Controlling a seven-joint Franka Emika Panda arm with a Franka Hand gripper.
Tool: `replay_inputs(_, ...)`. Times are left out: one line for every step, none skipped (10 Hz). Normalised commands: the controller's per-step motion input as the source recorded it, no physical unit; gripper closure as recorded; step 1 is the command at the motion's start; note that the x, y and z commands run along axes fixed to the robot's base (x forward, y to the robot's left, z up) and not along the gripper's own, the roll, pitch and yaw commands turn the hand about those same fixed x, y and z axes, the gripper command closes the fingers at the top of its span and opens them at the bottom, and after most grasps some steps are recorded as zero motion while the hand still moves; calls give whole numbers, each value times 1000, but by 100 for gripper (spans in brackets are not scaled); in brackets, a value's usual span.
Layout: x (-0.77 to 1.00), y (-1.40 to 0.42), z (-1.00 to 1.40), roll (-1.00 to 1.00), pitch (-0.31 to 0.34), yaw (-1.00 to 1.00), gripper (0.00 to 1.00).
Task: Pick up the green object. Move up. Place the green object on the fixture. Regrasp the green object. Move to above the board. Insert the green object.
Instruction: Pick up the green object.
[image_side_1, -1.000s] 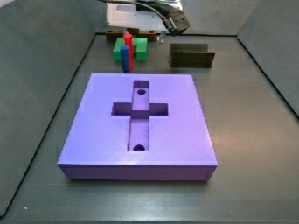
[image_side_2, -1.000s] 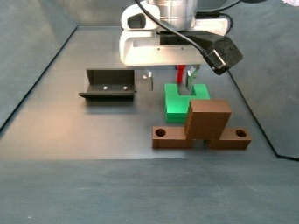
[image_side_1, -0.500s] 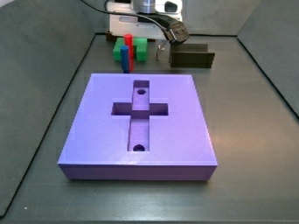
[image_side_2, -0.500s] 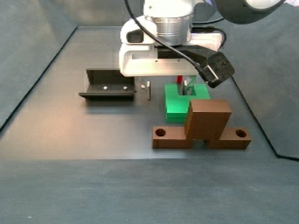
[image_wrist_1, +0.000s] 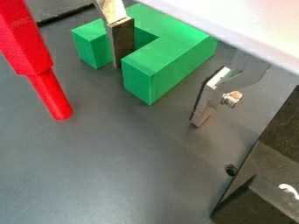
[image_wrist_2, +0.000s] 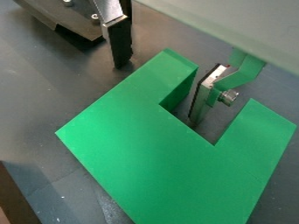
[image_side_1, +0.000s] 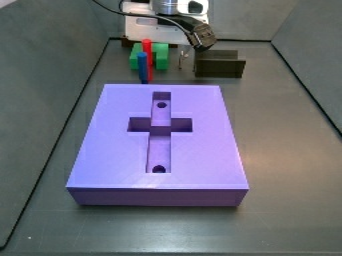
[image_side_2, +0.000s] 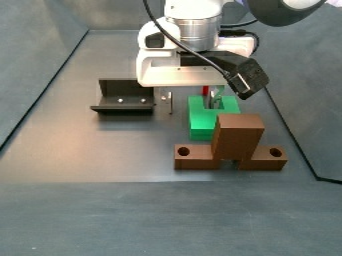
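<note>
- In a side view, the board (image_side_1: 159, 143) lay in the middle of the frame, taking up most of the floor.
- The green object (image_side_1: 158, 56) stood behind the board, at the upper middle, with the pegs (image_side_1: 144, 53) just in front of it.
- The fixture (image_side_1: 219, 65) sat to the right of the green object, near it.
- The gripper (image_side_1: 166, 38) hung above the green object, at the top of the frame.
- In a side view from the opposite end, the fixture (image_side_2: 124, 98) lay at middle left and the green object (image_side_2: 207, 114) at centre.
- The stand (image_side_2: 234, 145) stood in front of the green object, touching or just beside it.
- In a wrist view, one finger (image_wrist_2: 215, 91) stood inside the green object's (image_wrist_2: 176, 149) notch and one (image_wrist_2: 118, 37) outside a prong.
</note>
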Motion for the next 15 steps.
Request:
replay_inputs(0,0,0,0,0,0,0)
replay_inputs(0,0,0,0,0,0,100)
replay_inputs(0,0,0,0,0,0,100)
replay_inputs(0,0,0,0,0,0,100)
replay_inputs(0,0,0,0,0,0,100)
replay_inputs(0,0,0,0,0,0,100)
replay_inputs(0,0,0,0,0,0,100)
replay_inputs(0,0,0,0,0,0,100)
replay_inputs(0,0,0,0,0,0,100)
replay_inputs(0,0,0,0,0,0,100)
replay_inputs(0,0,0,0,0,0,100)
replay_inputs(0,0,0,0,0,0,100)
replay_inputs(0,0,0,0,0,0,100)
replay_inputs(0,0,0,0,0,0,100)
replay_inputs(0,0,0,0,0,0,100)
